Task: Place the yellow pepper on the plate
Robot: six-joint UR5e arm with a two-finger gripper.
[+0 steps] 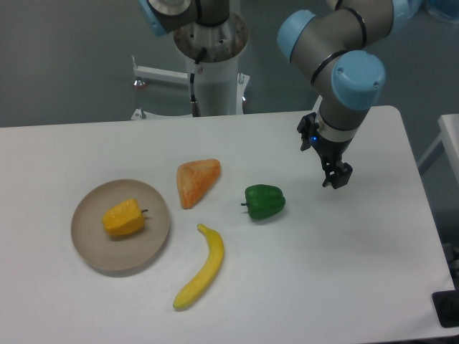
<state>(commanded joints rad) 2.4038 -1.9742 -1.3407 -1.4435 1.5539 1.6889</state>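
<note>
The yellow pepper (pixel 123 217) lies inside the beige plate (pixel 93 251) at the left of the table, its short dark stem pointing right. My gripper (pixel 336 176) hangs far off to the right, above the table past the green pepper, and holds nothing. Its dark fingers sit close together from this angle, but they are open.
A green pepper (pixel 264 201) lies mid-table, an orange-pink wedge (pixel 196 180) to its left, and a banana (pixel 201 269) in front of them. The arm's base column (pixel 213 61) stands behind the table's back edge.
</note>
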